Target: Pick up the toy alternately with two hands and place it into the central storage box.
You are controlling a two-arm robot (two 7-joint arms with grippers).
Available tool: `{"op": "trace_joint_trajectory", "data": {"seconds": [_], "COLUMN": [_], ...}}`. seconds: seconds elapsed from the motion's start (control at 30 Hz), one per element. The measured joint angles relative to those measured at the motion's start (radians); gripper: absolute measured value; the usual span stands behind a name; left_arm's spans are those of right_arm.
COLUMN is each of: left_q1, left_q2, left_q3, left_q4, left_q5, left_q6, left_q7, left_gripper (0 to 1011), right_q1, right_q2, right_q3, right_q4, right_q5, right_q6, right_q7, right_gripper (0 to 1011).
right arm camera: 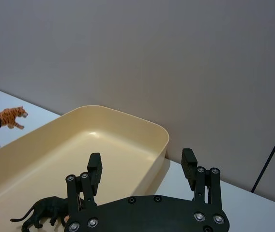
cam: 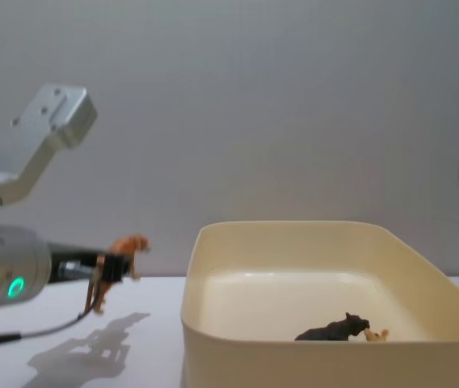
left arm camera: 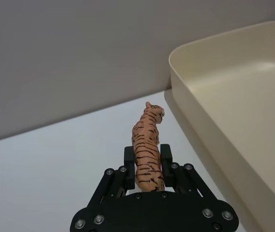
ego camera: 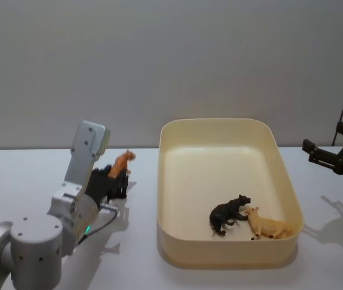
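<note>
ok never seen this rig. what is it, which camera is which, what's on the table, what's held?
A two-armed robot at a white table. Four cameras: head looks down, chest looks across, one on each wrist. The left gripper, left of the cream storage box, is shut on a toy tiger, lifted off the table in the chest view. The right gripper hangs open near the box's right side, holding nothing. Inside the box lie a black panther and a tan animal, touching.
</note>
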Motion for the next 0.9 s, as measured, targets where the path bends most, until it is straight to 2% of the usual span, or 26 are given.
{"op": "trace_joint_trajectory", "data": {"seconds": [0.2,0.53,0.9], "left_q1": [-0.031,-0.095,-0.171], "left_q2": [-0.012,-0.033,-0.055], "left_q3": [-0.006,-0.011,-0.008], "left_q4": [-0.001,0.002,0.038], "left_q5": [0.028,0.081,0.143], "left_q6": [-0.030,-0.073,-0.103], "left_q7": [-0.010,-0.103,-0.277], "left_gripper": [288,288,288], "right_q1": [0.000,0.000,0.000], "right_q2": [0.000,0.000,0.000], "right_q3": [0.000,0.000,0.000], "right_q4": [0.000,0.000,0.000], "right_q5": [0.000,0.000,0.000], "right_q6": [0.000,0.000,0.000], "right_q7": [0.000,0.000,0.000], "right_gripper": [1001,1001,1001]}}
